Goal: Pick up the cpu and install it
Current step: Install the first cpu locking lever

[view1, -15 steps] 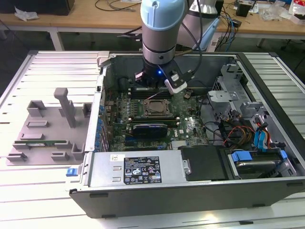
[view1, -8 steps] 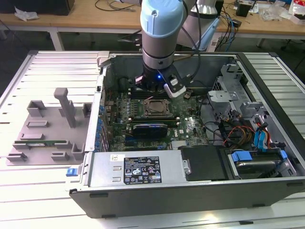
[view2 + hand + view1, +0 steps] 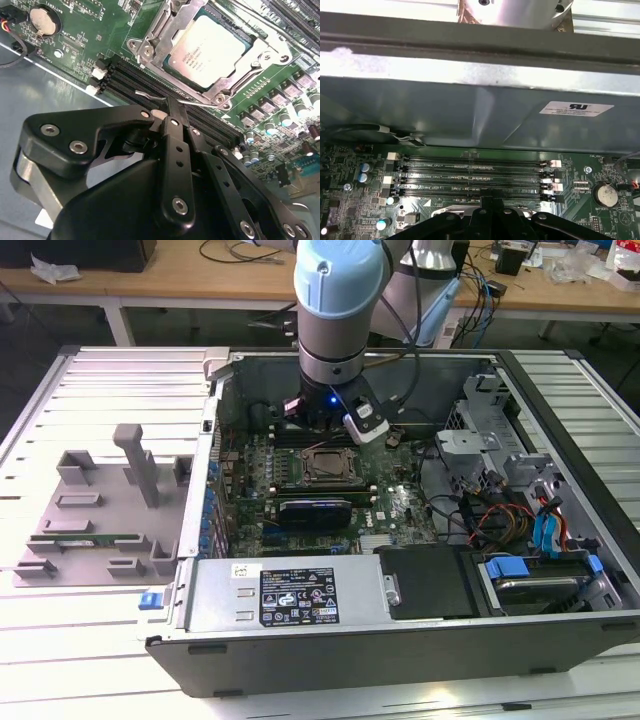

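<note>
1. Placement first: the cpu (image 3: 207, 50) is seen in the upper centre of the second wrist view, lying flat inside the socket frame (image 3: 150, 37), its silver top facing up — judged to be seated already, since it sits level within the metal frame and nothing grips it.
2. The pincer (image 3: 172, 117) is shown in the middle of that frame with its two black fingers drawn together and nothing between them; it is held just beside the socket, over the dark memory slots (image 3: 130, 82).
3. A thin wire lever (image 3: 150, 95) is seen at the fingertips; whether it is being touched cannot be told.
4. In the exterior view the arm (image 3: 335, 300) is set upright over the open computer case (image 3: 400, 640), at upper centre — presumably so the motherboard (image 3: 395, 505) is reached from straight above. The socket is visible at the centre, just below the wrist.
5. The case rests on a slatted surface (image 3: 90, 640), and a grey parts holder (image 3: 100, 510) lies at the left of the exterior view — well apart from the arm.
</note>
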Motion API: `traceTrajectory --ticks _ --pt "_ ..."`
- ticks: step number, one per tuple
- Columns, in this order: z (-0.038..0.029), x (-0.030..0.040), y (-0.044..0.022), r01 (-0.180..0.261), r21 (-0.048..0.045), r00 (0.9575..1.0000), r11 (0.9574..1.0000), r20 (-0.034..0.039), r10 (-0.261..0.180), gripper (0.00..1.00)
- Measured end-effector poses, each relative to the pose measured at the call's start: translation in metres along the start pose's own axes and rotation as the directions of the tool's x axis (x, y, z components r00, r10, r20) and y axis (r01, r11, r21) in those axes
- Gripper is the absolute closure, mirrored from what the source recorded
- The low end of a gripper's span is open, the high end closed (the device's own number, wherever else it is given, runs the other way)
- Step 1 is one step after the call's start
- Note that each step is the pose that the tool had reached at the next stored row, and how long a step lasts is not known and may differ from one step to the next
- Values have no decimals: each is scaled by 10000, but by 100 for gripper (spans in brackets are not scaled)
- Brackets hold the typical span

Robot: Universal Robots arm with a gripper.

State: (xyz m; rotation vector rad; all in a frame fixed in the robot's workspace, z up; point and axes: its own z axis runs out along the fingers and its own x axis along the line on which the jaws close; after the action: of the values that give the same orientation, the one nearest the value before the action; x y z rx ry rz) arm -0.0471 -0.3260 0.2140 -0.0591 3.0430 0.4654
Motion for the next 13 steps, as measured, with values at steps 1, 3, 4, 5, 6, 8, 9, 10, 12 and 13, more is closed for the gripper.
traceTrajectory --ticks 1,3,4,5,6,8,9,10,12,13 --pt "13 1 -4 -20 3 10000 10000 5 20 89" --pt "39 3 -12 -54 8 10000 10000 16 54 89" --pt "46 3 -15 -62 10 10000 10000 19 62 89" --pt "54 4 -17 -72 10 10000 10000 22 72 89" --pt "58 5 -19 -81 12 10000 10000 23 81 89" --pt "66 5 -21 -106 15 9999 9999 32 106 89" --pt "70 5 -22 -123 17 9999 9999 37 123 89" --pt "71 5 -23 -139 18 9999 9999 42 138 89" --pt "74 5 -23 -156 20 9999 9999 48 156 89" --pt "75 5 -24 -172 21 9998 9998 52 172 89"
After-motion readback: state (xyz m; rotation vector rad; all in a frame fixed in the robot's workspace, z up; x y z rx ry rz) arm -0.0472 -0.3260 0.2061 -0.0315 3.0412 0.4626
